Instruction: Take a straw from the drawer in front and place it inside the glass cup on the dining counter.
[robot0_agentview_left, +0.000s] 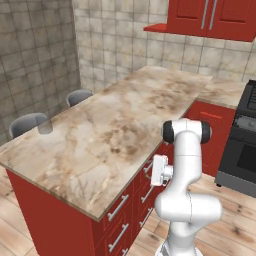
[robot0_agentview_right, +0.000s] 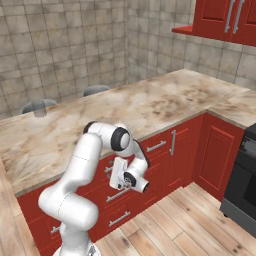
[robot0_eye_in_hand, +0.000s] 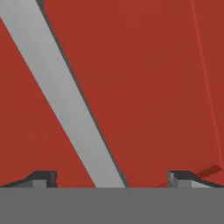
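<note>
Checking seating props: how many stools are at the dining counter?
2. Both sit along the far side of the dining counter: one stool by the glass cup, the other stool further along. More may be hidden.

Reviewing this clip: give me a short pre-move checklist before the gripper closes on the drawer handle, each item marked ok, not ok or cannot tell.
1. Jaws open: ok. The gripper has its fingertips set wide apart in the hand view.
2. Handle between the fingertips: ok. The silver bar handle runs diagonally down into the gap.
3. Handle square to the jaws: not ok, it crosses at a slant.
4. Drawer shut: ok. The red drawer front sits flush.
5. Glass cup standing on the dining counter: ok. The glass cup is upright near the far edge.
6. Straw inside the drawer: cannot tell.
</note>
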